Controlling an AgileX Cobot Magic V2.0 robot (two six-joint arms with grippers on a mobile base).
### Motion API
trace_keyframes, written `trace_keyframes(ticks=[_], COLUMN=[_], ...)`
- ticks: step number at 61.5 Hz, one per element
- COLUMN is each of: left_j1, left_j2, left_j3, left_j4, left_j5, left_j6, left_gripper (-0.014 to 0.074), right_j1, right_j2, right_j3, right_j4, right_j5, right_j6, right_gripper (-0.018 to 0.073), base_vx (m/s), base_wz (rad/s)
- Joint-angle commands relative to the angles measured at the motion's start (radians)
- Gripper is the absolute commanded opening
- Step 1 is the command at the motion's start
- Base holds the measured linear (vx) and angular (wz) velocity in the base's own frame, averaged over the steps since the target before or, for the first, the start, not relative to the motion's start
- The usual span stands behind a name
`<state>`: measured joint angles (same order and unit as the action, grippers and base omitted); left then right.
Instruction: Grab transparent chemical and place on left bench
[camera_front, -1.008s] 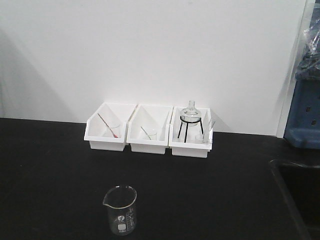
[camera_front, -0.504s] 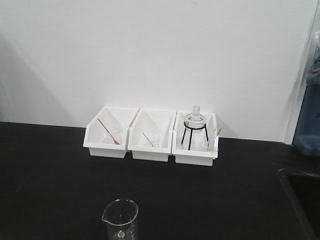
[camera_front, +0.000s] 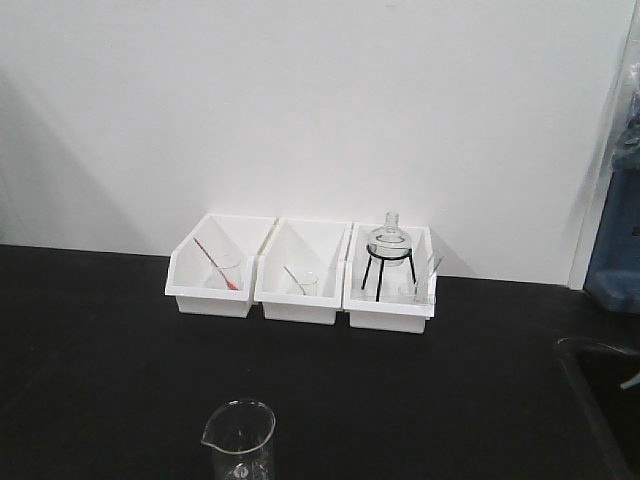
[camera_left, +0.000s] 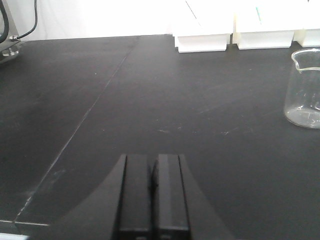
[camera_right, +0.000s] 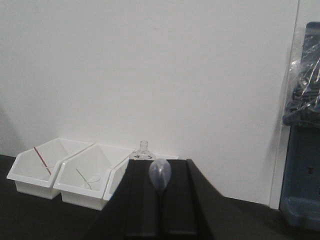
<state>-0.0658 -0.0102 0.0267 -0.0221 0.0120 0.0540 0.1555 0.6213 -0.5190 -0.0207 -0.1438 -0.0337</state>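
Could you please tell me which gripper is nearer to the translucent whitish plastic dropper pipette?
Right. The right gripper grips the translucent whitish plastic dropper pipette between its jaws, bulb showing; the left gripper, jaws shut and empty, sits low over the matte black countertop.

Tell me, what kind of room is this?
Most likely a chemistry lab: a black bench carrying a glass beaker, a round flask on a tripod in a white bin, and a dropper pipette pinched in the right end effector.
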Motion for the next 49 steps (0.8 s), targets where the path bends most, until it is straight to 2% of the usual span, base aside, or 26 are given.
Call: trace_keyframes(ticks=[1, 7, 10, 17, 26, 36, 49], left_j1=[-0.002, -0.002, -0.002, -0.002, -0.002, -0.002, -0.002], left_j2=[-0.019, -0.019, -0.019, -0.019, -0.019, -0.019, -0.019], left_j3=[0.016, 0.016, 0.016, 0.016, 0.016, 0.016, 0.016], left_j4=[-0.001, -0.001, -0.001, -0.001, -0.001, -0.001, -0.001], left_j5=[-0.078, -0.078, -0.078, -0.078, -0.078, -0.078, -0.078], left_j6=[-0.008, -0.008, -0.008, -0.008, -0.008, -0.008, -0.008], left_gripper=[-0.0003, -0.0003, -0.0003, -0.0003, -0.0003, -0.0003, -0.0003], right_j1=[0.031, 0.160, 0.242, 0.357, 0.436, 0.514, 0.542], right_j2=[0.116, 0.262, 0.359, 0.576, 0.817, 0.974, 1.093], right_j3=[-0.076, -0.166, -0.231, -0.366, -0.521, -0.631, -0.656], right_j4=[-0.068, -0.171, -0.180, -0.180, -0.180, -0.182, -0.182], right_j5=[-0.185, -0.273, -0.274, -0.313, -0.376, -0.414, -0.406], right_j6=[0.047, 0.062, 0.060, 0.042, 0.057, 0.069, 0.065], right_gripper=[-0.0003, -0.0003, -0.0003, -0.0003, -0.0003, -0.0001, 0.0000], base_vx=[0.00, 0.00, 0.00, 0.00, 0.00, 0.00, 0.00], base_wz=[0.00, 0.00, 0.00, 0.00, 0.00, 0.00, 0.00])
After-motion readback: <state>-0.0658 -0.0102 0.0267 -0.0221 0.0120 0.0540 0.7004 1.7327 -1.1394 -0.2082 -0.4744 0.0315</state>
